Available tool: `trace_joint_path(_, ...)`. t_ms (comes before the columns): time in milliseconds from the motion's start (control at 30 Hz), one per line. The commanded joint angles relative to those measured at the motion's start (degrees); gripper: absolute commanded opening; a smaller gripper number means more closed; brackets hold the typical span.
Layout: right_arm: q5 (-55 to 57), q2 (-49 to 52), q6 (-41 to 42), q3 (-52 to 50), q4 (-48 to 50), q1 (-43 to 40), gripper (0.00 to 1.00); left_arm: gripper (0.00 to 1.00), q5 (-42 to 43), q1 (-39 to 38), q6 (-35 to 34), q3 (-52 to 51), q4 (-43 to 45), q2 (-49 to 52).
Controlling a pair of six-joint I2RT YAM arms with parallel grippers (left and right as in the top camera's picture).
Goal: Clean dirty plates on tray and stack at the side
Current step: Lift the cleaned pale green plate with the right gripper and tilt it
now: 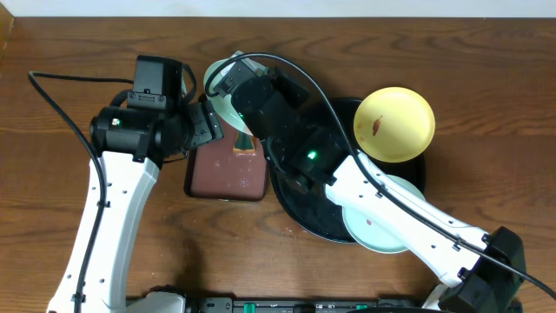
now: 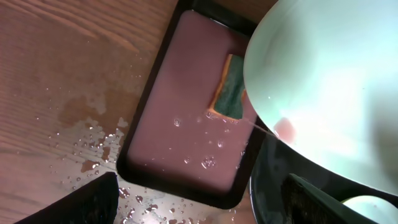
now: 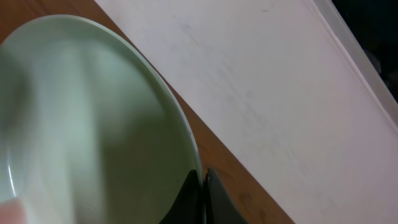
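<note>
Right gripper (image 1: pixel 233 80), overhead, grips a mint plate (image 1: pixel 228 115) near the far edge, with yellow plate (image 1: pixel 395 123) and second mint plate (image 1: pixel 375 230) on the black tray (image 1: pixel 300 204); left wrist: left gripper (image 2: pixel 205 199) open above brown tray (image 2: pixel 180 124) holding sponge (image 2: pixel 230 93) and droplets (image 2: pixel 208 162); right wrist: fingers (image 3: pixel 219 202) clamp the rim.

We see a dark-brown wood table (image 1: pixel 52 69) w/ visible grain, wet in spots, water droplets (image 2: pixel 87 143) glinting. Beyond its far edge, a plain white surface (image 3: pixel 280 93) — wall or floor, can't tell.
</note>
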Motion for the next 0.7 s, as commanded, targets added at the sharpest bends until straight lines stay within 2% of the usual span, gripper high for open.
trace_joint_path(0,1.1,-0.3,-0.9,0.5,0.3,0.2,0.01,0.84,0.3,0.1,0.1,0.8,-0.2,-0.2)
trace_joint_path(167,1.2,-0.3,-4.2,0.5,1.2,0.6,0.01,0.84,0.3,0.1,0.1,0.8,-0.2,-0.2)
trace_joint_path(467,2.2,-0.3,-5.3,0.5,2.9,1.3,0.01,0.84,0.3,0.1,0.1,0.8,-0.2,-0.2)
trace_joint_path(600,1.9,-0.3,-0.9,0.5,1.8,1.4,0.01,0.84,0.3,0.1,0.1,0.8,-0.2,-0.2)
trace_joint_path(667,4.5,0.1,-7.0,0.4,2.3,1.7,0.01,0.84,0.3,0.1,0.1,0.8,-0.2,-0.2)
